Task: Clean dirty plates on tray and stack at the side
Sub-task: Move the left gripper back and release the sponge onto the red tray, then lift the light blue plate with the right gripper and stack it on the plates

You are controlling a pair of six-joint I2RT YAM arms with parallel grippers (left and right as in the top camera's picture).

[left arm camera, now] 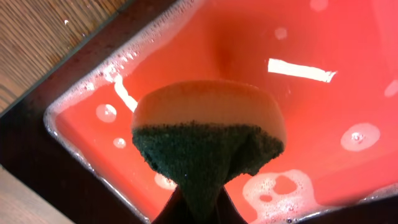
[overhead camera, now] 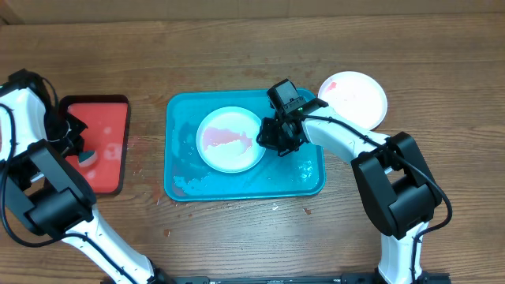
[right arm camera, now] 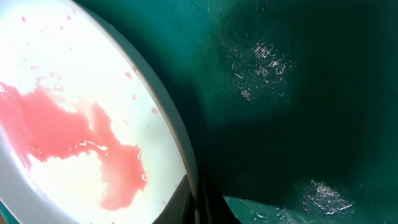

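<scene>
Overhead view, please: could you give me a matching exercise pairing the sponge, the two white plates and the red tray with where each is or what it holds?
1 sponge
2 plate with red pool
3 other white plate
4 red tray

A on the table, outside the turquoise tray
B holds sudsy water
C inside the turquoise tray
D pinched by the left gripper

Pairs: 1-D, 2-C, 3-A, 4-B
</scene>
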